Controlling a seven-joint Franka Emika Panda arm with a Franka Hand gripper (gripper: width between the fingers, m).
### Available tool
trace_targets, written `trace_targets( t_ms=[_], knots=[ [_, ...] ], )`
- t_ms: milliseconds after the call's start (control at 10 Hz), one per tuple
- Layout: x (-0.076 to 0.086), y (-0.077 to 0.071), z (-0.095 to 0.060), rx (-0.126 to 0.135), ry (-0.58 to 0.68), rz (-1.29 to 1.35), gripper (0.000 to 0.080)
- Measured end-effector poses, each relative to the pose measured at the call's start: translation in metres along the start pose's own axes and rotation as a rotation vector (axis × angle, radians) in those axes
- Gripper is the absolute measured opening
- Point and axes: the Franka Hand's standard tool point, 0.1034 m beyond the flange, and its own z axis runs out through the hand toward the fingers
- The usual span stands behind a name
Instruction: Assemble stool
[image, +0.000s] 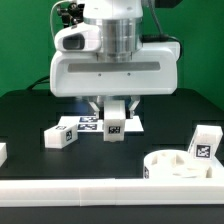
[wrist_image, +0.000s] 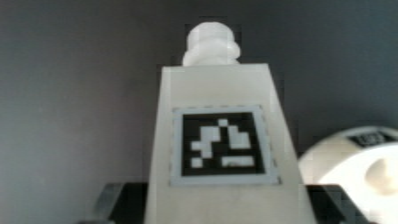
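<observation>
The black table (image: 25, 115) fills the exterior view. The white arm (image: 115, 60) hangs over its middle, cut off by the top edge. A long white border rail (image: 80, 195) runs across the front and hides the near foot of the round seat (image: 178, 164), which lies at the exterior view's right. In the wrist view only a blurred curve of the seat shows at the edge.

The marker board (image: 88, 121) lies behind the gripper and is partly covered by it. The gripper (image: 114, 108) is clamped on an upright leg (image: 115, 127), tag facing outward. Whether the leg's lower end touches the surface cannot be told. In the wrist view this leg fills the frame, a peg (wrist_image: 214, 45) at its far end, and the fingers barely show.

A second leg (image: 60, 135) lies flat at the exterior view's left. A third leg (image: 205, 143) stands tilted in the seat.
</observation>
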Motion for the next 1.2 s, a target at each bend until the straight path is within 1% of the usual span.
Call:
trace_targets(
  t_ms=[100,200,300,400,500,600,700,800,1000,1100,1200],
  knots=[
    [0.005,-0.004,-0.007,0.0,0.052,-0.007,0.0338],
    [0.014,-0.006,-0.012,-0.008,0.16,-0.015,0.0338],
    [0.012,-0.003,-0.008,-0.018,0.227,-0.018,0.0338],
    [0.012,-0.001,-0.007,-0.025,0.279,-0.019,0.0338],
    [0.015,-0.001,-0.01,-0.035,0.371,-0.022,0.0338],
    [0.014,-0.008,-0.01,-0.034,0.411,-0.028,0.0338],
    [0.019,-0.012,-0.013,-0.027,0.393,-0.032,0.0338],
    [0.029,-0.017,-0.019,-0.024,0.41,-0.037,0.0338],
    [0.048,-0.036,-0.021,-0.017,0.434,-0.068,0.0338],
    [0.053,-0.04,-0.018,-0.019,0.438,-0.085,0.0338],
    [0.053,-0.039,-0.017,-0.021,0.443,-0.083,0.0338]
  ],
)
